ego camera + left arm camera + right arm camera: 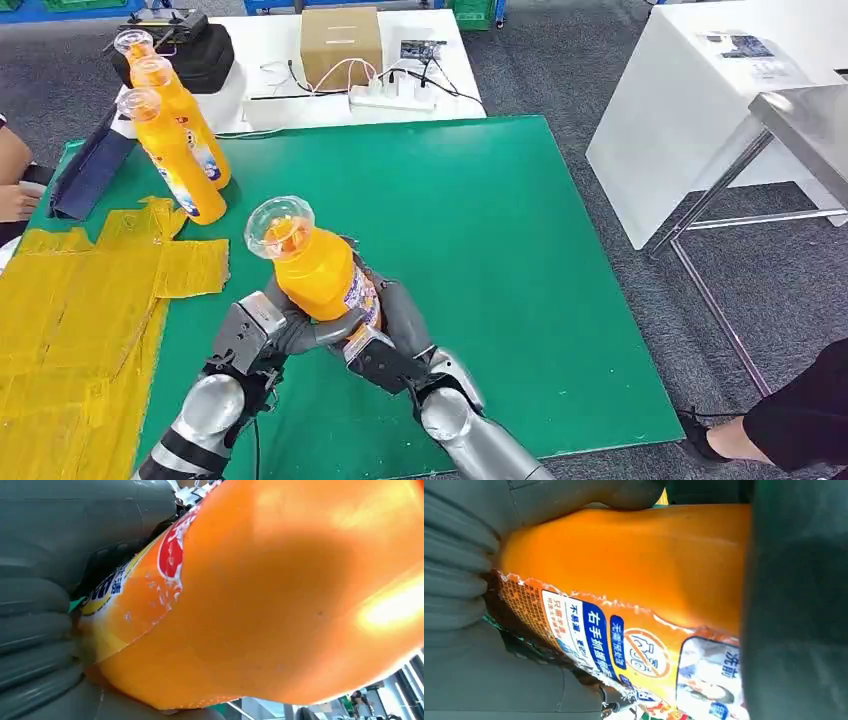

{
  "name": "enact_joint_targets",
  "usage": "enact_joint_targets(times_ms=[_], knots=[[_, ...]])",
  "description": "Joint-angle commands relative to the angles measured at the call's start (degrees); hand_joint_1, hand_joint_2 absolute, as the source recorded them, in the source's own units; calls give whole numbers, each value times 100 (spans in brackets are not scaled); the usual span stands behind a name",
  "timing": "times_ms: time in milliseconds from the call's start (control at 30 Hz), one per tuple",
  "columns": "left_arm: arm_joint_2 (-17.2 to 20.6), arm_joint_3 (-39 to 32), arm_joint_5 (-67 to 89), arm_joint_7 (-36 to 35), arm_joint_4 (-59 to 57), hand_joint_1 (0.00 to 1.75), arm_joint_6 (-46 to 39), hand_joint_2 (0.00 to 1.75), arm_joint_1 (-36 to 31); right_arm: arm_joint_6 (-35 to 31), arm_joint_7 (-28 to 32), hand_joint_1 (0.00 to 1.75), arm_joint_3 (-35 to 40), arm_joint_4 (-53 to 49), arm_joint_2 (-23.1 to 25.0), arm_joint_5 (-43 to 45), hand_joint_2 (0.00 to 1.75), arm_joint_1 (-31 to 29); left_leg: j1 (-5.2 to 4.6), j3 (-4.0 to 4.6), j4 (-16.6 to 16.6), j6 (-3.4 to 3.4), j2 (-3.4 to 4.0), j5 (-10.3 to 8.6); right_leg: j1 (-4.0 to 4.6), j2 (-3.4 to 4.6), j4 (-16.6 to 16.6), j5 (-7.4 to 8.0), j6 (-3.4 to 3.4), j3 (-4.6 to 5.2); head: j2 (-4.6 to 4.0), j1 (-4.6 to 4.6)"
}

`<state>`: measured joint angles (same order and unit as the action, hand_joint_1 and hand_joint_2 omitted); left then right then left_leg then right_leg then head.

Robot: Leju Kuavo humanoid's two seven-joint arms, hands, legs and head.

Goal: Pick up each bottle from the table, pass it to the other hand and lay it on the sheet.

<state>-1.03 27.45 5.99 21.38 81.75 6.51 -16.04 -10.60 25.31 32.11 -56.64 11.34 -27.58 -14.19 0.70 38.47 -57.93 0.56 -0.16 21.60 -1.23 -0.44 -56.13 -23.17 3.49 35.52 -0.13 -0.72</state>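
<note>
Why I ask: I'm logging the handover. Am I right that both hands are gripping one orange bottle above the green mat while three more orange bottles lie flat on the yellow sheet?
Not quite. In the head view the three other orange bottles stand upright on the green mat beside the yellow sheet, not flat on it. The rest holds: the left hand and right hand both grip the held bottle.

We see the orange bottle (624,565) up close, its torn label (624,655) printed with blue and white characters, our right hand (469,555) gripping it.
</note>
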Motion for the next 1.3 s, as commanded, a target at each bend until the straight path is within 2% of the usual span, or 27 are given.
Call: enact_joint_targets(times_ms=[33,300,333,400,433,533,633,667,733,767,833,933,1067,1133,1200,1300], knots=[[-271,161,-26,110,-196,175,-114,175,-328,-254,28,91,32,461,-60,176,175,147,5,-36,-1,2,-25,13,7,-24,3,-19,-15,-47,0,0],[-229,138,-35,96,-183,175,-101,175,-330,-242,20,91,26,386,-102,169,175,166,4,-14,2,1,-19,4,5,-19,5,-9,-10,-24,0,0],[-232,129,50,113,-158,175,-208,175,-328,-327,40,0,-23,286,-96,194,175,219,4,-25,0,1,-24,8,6,-23,3,-15,-14,-35,0,0],[-110,37,617,114,-47,175,-847,175,-313,-417,90,0,-253,-277,-212,365,175,464,5,-35,-2,1,-28,14,7,-27,2,-22,-17,-47,0,0],[0,-84,1265,-28,-8,175,-1432,175,-338,-511,94,0,-440,-872,-340,406,175,718,4,-18,0,1,-25,7,6,-25,2,-14,-12,-28,0,0],[323,-448,3332,-874,-422,175,-2472,175,-651,-417,6,0,-993,-2537,-608,517,175,1478,2,-22,-4,2,-36,12,4,-35,-4,-24,-15,-35,0,2],[669,-694,4888,-1659,-1474,175,-2448,175,-1307,-105,-10,0,-1405,-3428,-688,701,175,1852,-5,2,0,1,-45,0,-3,-39,-8,-13,-10,-17,0,-2],[738,-795,5257,-1706,-1969,175,-2430,175,-1588,-5,-21,0,-1513,-3620,-690,720,175,1910,-2,-18,-7,1,-43,13,0,-38,-14,-24,-18,-39,0,2],[1048,-663,6895,-2576,-3057,175,-2520,175,-2142,128,-43,0,-1627,-3852,-669,844,175,1917,-2,3,1,-1,-35,-1,0,-33,-6,-8,-11,-13,0,0],[1109,-613,7539,-2902,-3718,175,-2472,175,-2421,185,-84,0,-1677,-3945,-650,910,175,1897,-1,-15,-2,-3,-37,3,2,-37,-12,-16,-19,-30,0,0],[1128,-779,7635,-2856,-4589,175,-2282,175,-2716,198,-88,0,-1711,-4040,-652,1002,175,1845,-3,-4,3,-2,-23,-3,-1,-24,-6,-5,-12,-12,0,-2],[1324,-777,8157,-3225,-5580,175,-2281,175,-2973,159,-117,0,-1798,-4158,-686,1155,175,1820,-1,-5,3,-10,2,-6,2,-2,-7,12,-28,-2,0,0],[1468,-685,8401,-3423,-6064,175,-1883,175,-2998,93,-109,0,-1894,-4201,-712,1179,175,1815,1,-27,1,-14,17,3,4,12,-15,1,-37,-17,0,0],[1531,-121,8401,-3908,-6207,175,-1671,175,-3018,65,-110,0,-1875,-4154,-699,1175,175,1773,2,-36,-1,-13,30,11,6,20,-15,-4,-40,-26,0,0],[1508,-160,8401,-4065,-6378,175,-1492,175,-2974,61,-163,0,-1801,-4032,-707,1098,175,1683,1,-12,1,-14,22,-2,4,11,-13,5,-31,-3,0,0],[1511,-318,8314,-3942,-6466,175,-1340,175,-2906,46,-174,0,-1780,-3934,-711,1101,175,1624,2,-28,-2,-14,29,8,6,20,-14,-2,-36,-18,0,0]])
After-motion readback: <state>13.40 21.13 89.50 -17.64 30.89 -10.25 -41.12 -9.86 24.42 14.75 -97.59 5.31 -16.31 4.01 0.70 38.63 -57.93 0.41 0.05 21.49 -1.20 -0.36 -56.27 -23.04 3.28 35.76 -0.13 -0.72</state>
